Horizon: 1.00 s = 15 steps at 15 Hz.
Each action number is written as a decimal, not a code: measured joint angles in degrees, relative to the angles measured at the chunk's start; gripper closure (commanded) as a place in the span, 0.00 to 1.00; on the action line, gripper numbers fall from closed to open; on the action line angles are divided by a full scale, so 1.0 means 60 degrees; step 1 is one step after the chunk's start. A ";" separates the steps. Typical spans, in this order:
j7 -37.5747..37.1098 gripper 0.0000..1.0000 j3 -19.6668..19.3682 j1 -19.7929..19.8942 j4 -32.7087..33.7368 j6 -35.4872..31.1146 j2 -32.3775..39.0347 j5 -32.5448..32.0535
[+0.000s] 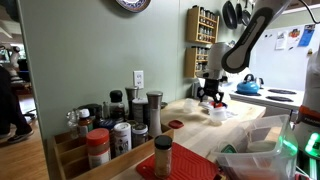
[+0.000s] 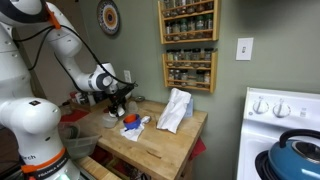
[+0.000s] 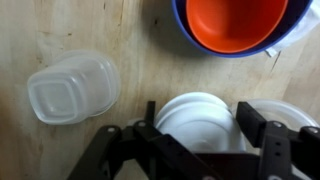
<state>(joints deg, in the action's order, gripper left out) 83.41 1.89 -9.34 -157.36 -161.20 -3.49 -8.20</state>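
Note:
In the wrist view my gripper (image 3: 198,122) comes in from the bottom edge. Its two black fingers (image 3: 251,122) press against both sides of a white round container (image 3: 195,112), which looks like a stack of nested tubs. An orange bowl (image 3: 235,20) sits inside a blue bowl (image 3: 185,28) just beyond it on the wooden top. A clear square lidded tub (image 3: 70,88) lies to the left. In both exterior views the gripper (image 1: 212,94) (image 2: 120,102) hangs low over the wooden counter (image 2: 160,148), next to the orange and blue bowls (image 2: 130,122).
A crumpled white bag (image 2: 175,110) lies on the counter near the wall. Spice racks (image 2: 188,45) hang above. A stove (image 2: 285,112) with a blue kettle (image 2: 298,158) stands beside the counter. Several spice jars (image 1: 120,128) crowd the near end.

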 measured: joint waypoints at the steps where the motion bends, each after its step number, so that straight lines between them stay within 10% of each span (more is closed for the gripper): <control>1: -0.0099 0.44 0.0004 0.0040 0.0000 -0.0102 0.0049 -0.0098; 15: -0.1132 0.44 0.0634 -0.0004 0.0066 0.1477 -0.0521 0.0122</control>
<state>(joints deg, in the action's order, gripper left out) 76.62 5.69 -9.37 -156.96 -152.34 -6.62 -7.47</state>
